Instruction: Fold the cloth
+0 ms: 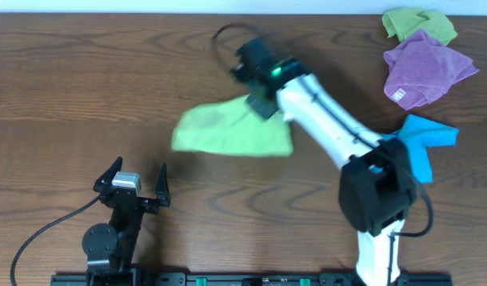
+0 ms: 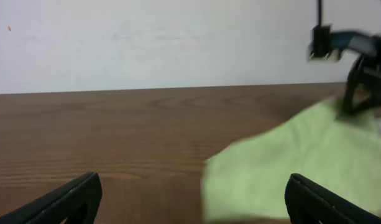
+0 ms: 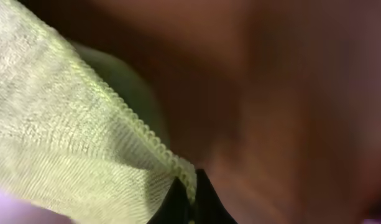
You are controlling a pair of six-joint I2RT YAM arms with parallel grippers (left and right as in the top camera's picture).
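The cloth (image 1: 227, 131) lies mid-counter (image 1: 68, 87), its far right corner clamped in the right gripper (image 1: 257, 102). Bare wood spreads to its left and front. The left gripper (image 1: 140, 171) gapes wide, empty, apart from the cloth's near edge.

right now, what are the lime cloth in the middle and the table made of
The cloth: likely microfibre knit, matte lime green; the right wrist view shows fine ribbed loops and a stitched scalloped edge. The table: wood or wood-look laminate, dark brown, low sheen; grain streaks show, but which cannot be told.
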